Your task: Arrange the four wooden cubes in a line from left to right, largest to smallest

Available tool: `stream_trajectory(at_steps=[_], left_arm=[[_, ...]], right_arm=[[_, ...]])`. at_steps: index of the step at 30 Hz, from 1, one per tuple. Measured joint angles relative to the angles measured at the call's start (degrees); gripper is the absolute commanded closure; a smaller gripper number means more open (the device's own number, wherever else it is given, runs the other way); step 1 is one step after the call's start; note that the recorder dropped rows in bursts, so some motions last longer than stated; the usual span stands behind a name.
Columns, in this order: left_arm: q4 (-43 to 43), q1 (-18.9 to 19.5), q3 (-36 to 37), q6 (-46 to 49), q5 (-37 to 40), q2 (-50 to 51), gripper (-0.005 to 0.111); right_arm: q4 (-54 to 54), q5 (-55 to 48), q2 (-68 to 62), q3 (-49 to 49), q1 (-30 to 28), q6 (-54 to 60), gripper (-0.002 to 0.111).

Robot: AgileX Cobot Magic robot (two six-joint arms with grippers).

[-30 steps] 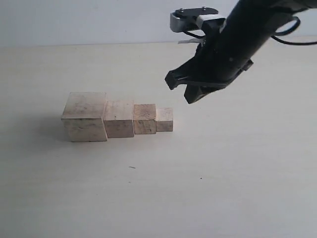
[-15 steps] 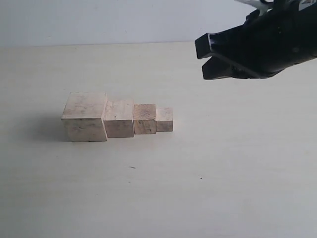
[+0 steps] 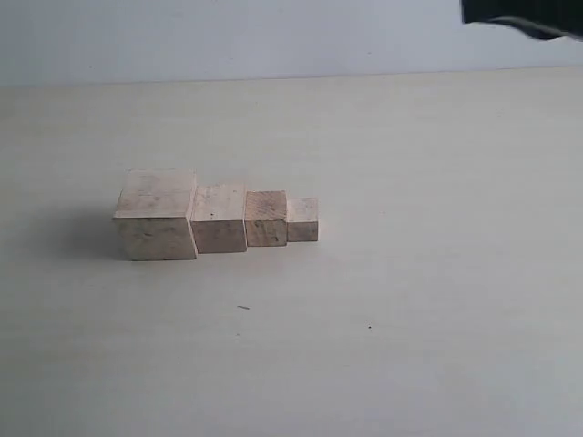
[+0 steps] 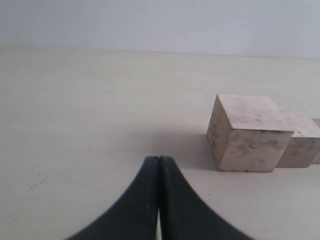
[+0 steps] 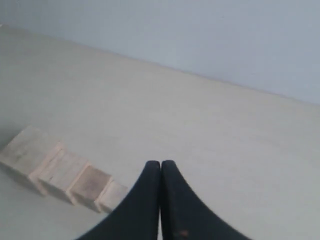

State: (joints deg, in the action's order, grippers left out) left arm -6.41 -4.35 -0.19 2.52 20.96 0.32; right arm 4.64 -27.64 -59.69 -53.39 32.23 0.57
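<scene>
left hand: pinched closed, empty
right hand: pinched closed, empty
four wooden cubes: touching row, largest nearest left hand

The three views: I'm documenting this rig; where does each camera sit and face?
Exterior view: off the arms, facing the four wooden cubes side-on; a dark bit of right arm shows.
Left wrist view: low, facing the largest cube; shut left tool.
Right wrist view: higher, looking down, nearest the smallest cube; shut right tool.
All share the cube row.
</scene>
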Motion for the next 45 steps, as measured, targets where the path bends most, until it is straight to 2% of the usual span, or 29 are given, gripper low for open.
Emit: stream_trajectory(at_steps=[4,9,10,12,14,16,24,31,34,45], left_arm=[[0.0,0.0,0.0,0.0,0.0,0.0,0.107],[0.0,0.0,0.0,0.0,0.0,0.0,0.107],[0.0,0.0,0.0,0.0,0.0,0.0,0.107],[0.0,0.0,0.0,0.0,0.0,0.0,0.107],[0.0,0.0,0.0,0.0,0.0,0.0,0.107],[0.0,0.0,0.0,0.0,0.0,0.0,0.107],[0.0,0.0,0.0,0.0,0.0,0.0,0.107],[0.0,0.0,0.0,0.0,0.0,0.0,0.107],[0.0,0.0,0.0,0.0,0.0,0.0,0.107],[0.0,0.0,0.0,0.0,0.0,0.0,0.107]], right_arm=[[-1.36,0.52,4.76,2.74,-6.03,-0.57,0.108],[-1.36,2.29,13.51,11.74,-14.14,-1.01,0.108],[-1.36,4.5,20.85,18.39,-19.03,-1.11,0.108],[-1.36,6.32,29.25,25.22,-23.85,-1.65,0.108],[-1.36,7.31,36.54,30.41,-27.89,-1.85,0.108],[-1.36,7.3,41.94,34.06,-29.46,-1.85,0.108],[-1.71,7.87,46.95,40.08,-29.82,-1.85,0.108],[-2.69,8.59,58.74,49.86,-29.82,-1.85,0.108],[-3.02,7.72,59.33,52.71,-29.82,-1.85,0.108],[-3.03,7.59,59.33,53.14,-29.82,-1.85,0.108]])
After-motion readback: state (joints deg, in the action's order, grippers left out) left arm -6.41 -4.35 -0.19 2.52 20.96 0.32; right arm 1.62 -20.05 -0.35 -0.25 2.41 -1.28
